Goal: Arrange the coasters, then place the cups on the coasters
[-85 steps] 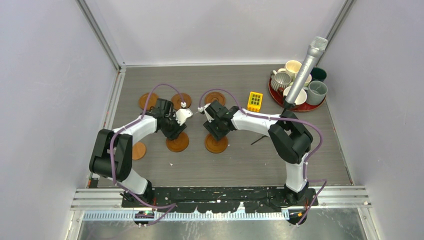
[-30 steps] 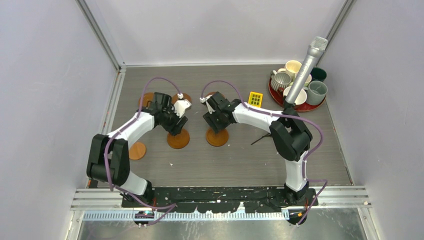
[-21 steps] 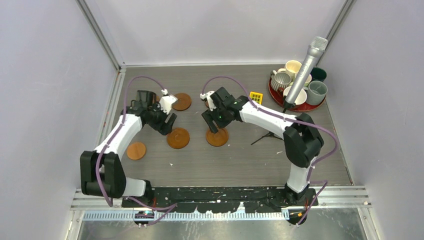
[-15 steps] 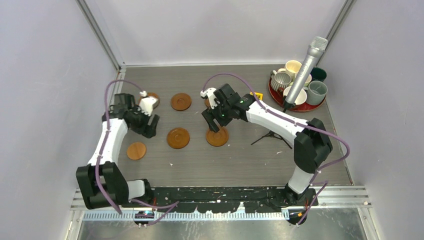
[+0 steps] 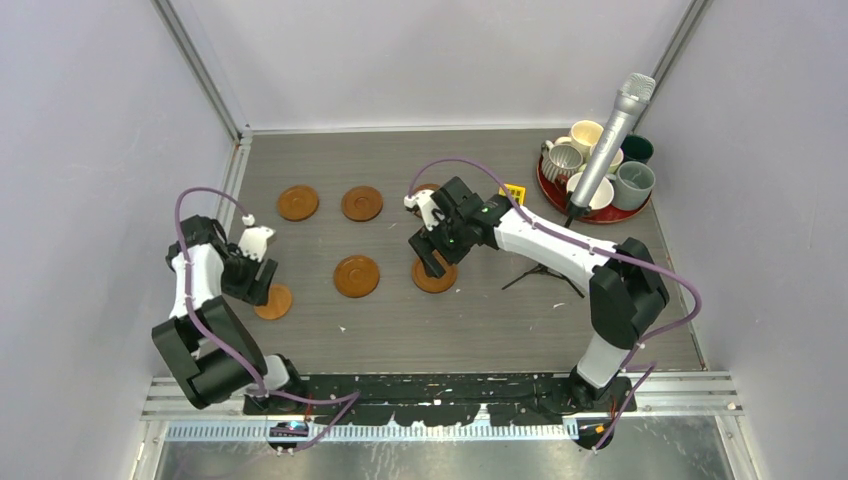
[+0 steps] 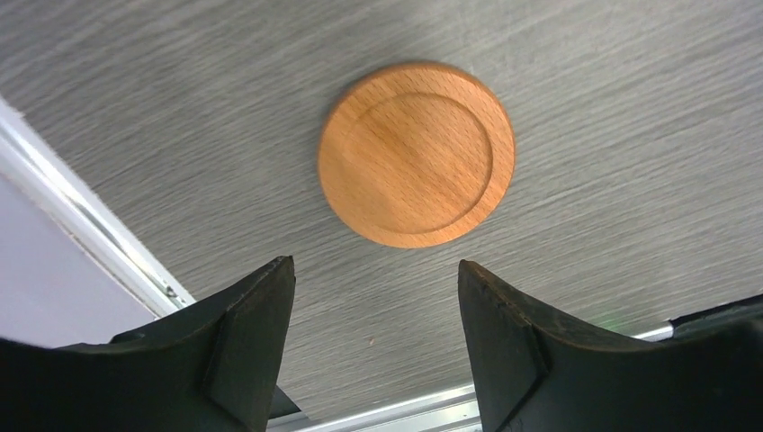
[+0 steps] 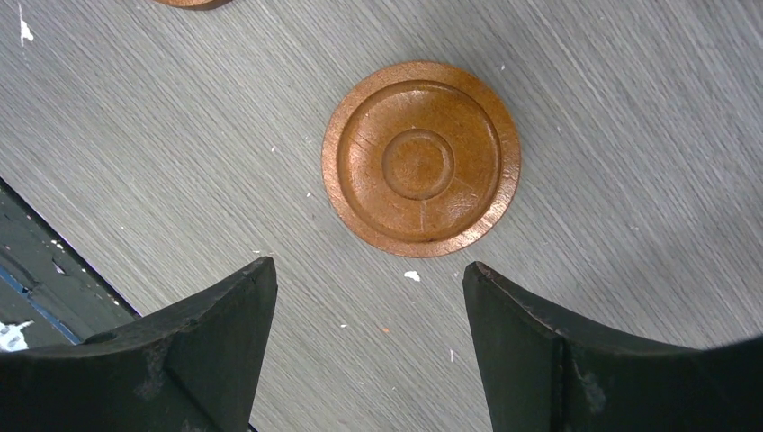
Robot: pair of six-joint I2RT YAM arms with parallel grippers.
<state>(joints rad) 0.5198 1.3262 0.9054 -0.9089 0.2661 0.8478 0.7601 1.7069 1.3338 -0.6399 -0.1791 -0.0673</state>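
Several brown coasters lie on the grey table: two at the back left (image 5: 297,202) (image 5: 361,203), one in the middle (image 5: 356,276), and one half hidden behind my right arm (image 5: 428,189). My left gripper (image 5: 257,284) (image 6: 373,265) hangs open just short of a plain light coaster (image 6: 417,153) (image 5: 275,302) near the left edge. My right gripper (image 5: 431,262) (image 7: 369,265) is open over a darker ringed coaster (image 7: 421,157) (image 5: 436,279), touching nothing. The cups (image 5: 562,160) stand together at the back right.
The cups sit in a red round tray (image 5: 560,206). A microphone (image 5: 610,130) on a small tripod leans over that tray. A yellow block (image 5: 511,194) lies beside my right arm. Metal rails run along the table's left and near edges.
My left arm has let go of the middle coaster and swung left and nearer, to the near-left coaster. My right gripper has opened wider and stayed over its coaster.
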